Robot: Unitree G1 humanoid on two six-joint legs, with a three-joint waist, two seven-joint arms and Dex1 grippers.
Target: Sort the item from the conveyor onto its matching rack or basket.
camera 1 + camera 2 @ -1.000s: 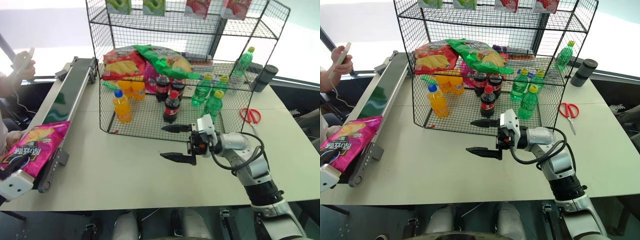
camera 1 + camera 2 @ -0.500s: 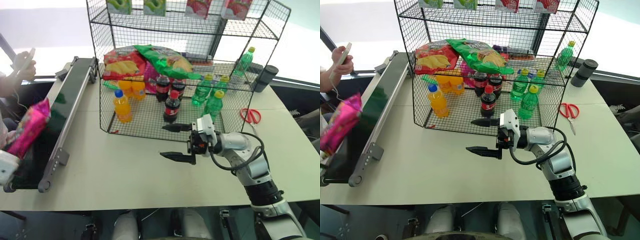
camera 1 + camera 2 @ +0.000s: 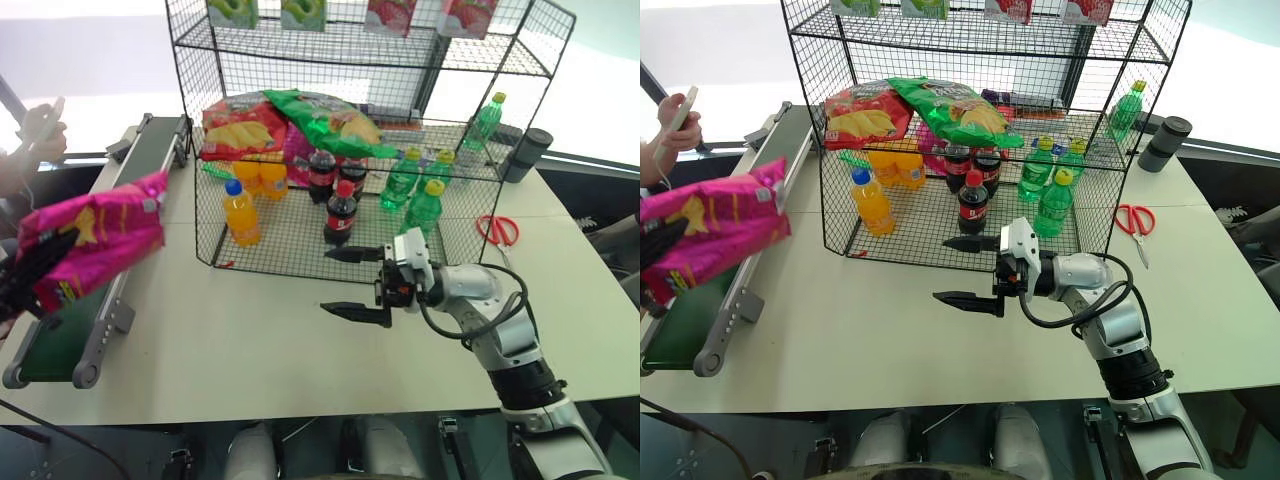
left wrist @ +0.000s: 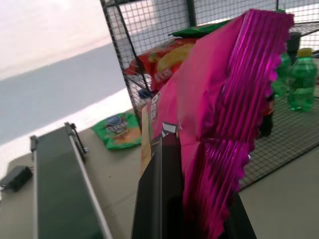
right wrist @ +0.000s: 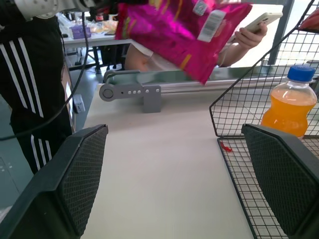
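pink chip bag (image 3: 95, 238) long axis crosswise, tilted | left gripper (image 3: 22, 278) clamps it | right gripper (image 3: 355, 284) wide

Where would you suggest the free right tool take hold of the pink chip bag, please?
Probably at its crimped end seam, the flat edge nearest the rack. The pink chip bag hangs in the air, clamped at its other end by the shut left tool, so that seam faces the open right tool, which would come from the rack side.
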